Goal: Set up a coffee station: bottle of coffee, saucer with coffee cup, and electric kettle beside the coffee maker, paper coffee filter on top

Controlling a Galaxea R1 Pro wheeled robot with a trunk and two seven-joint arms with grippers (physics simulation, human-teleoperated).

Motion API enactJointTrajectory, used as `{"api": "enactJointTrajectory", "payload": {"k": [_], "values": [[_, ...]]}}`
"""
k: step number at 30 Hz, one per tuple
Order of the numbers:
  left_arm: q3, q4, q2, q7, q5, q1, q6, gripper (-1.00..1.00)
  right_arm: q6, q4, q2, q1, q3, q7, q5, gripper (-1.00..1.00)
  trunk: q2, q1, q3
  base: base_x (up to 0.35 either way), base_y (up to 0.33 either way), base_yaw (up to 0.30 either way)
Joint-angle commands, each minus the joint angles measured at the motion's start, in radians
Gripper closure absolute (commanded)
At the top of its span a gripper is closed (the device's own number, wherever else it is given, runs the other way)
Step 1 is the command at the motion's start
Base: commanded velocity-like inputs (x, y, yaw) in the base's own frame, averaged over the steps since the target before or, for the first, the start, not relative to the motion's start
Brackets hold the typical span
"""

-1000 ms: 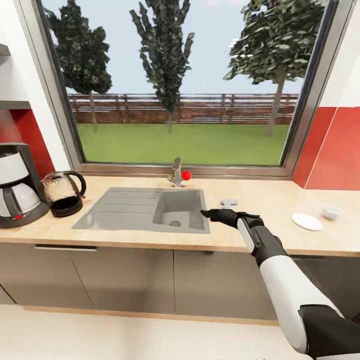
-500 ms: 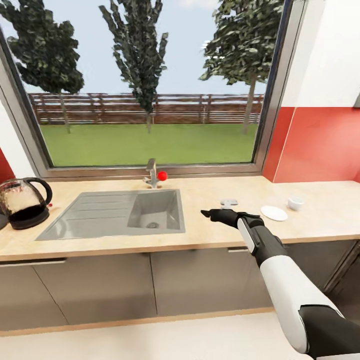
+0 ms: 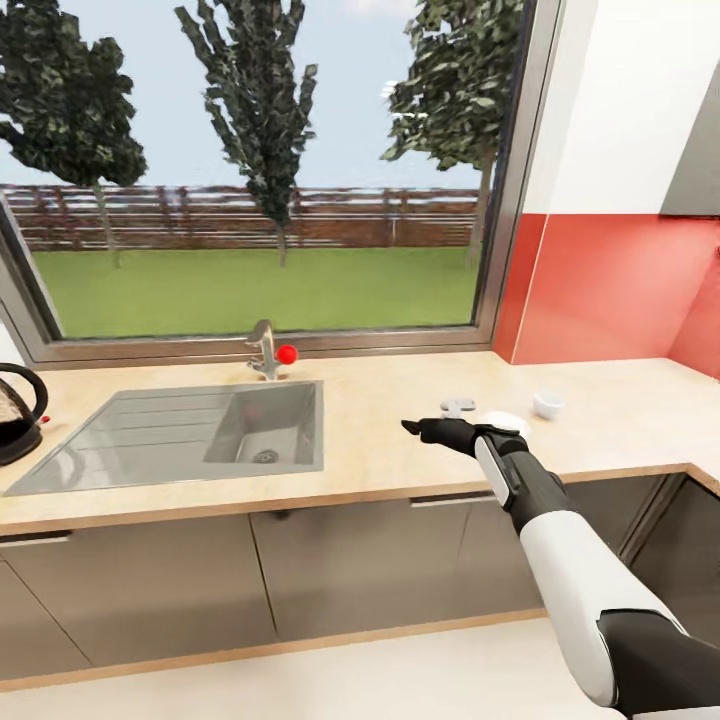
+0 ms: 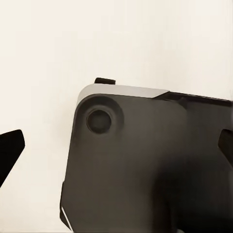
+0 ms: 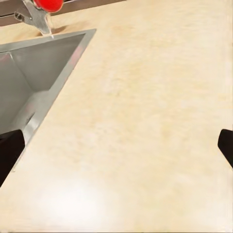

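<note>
Right tool point(image 3: 412, 427) hangs mid-frame over the desk point(image 3: 400, 440), fingers spread; saucer point(image 3: 505, 420) and cup point(image 3: 547, 404) right of it. Kettle point(image 3: 15, 412), possibly unlabelled, far left.

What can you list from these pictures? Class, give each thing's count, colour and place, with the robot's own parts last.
Kettle: one, black with clear body, counter's far left, cut off by the edge of the head view.
Sink: one, grey steel, set in the counter left of centre.
Tap: one, steel with a red knob, behind the sink under the window.
Saucer: one, white, on the counter partly behind the right arm.
Cup: one, white, on the counter just right of the saucer, not on it.
Counter: one, light wood, above grey cabinets.
Window: one, showing trees, fence, grass.
Wall: red lower part, white above.
Right gripper: one, black, above the counter; jaws empty and wide apart in the right wrist view.
</note>
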Motion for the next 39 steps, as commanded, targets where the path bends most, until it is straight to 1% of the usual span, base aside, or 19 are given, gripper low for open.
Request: {"api": "enactJointTrajectory", "payload": {"k": [1, 28, 34, 39], "values": [[0.006, 0.000, -0.001, -0.001, 0.004, 0.000, -0.003, -1.00, 0.007, -0.002, 0.000, 0.000, 0.000, -0.001, -0.010, -1.00, -0.001, 0.000, -0.001, 0.001, -0.286, 0.000], [0.006, -0.001, -0.001, -0.001, 0.005, 0.000, -0.003, -1.00, 0.015, -0.003, 0.000, 0.000, 0.000, -0.001, -0.009, -1.00, -0.001, 0.000, -0.001, 0.000, -0.289, 0.001], [0.006, -0.001, -0.001, -0.001, 0.006, 0.000, -0.003, -1.00, 0.015, -0.003, 0.000, 0.000, 0.000, -0.001, -0.009, -1.00, -0.001, 0.000, -0.001, 0.000, -0.293, 0.192], [0.006, -0.001, -0.001, -0.001, 0.006, 0.000, -0.003, -1.00, 0.015, -0.003, 0.000, 0.000, 0.000, -0.001, -0.010, -1.00, -0.001, 0.000, -0.001, 0.000, -0.295, 0.042]]}}
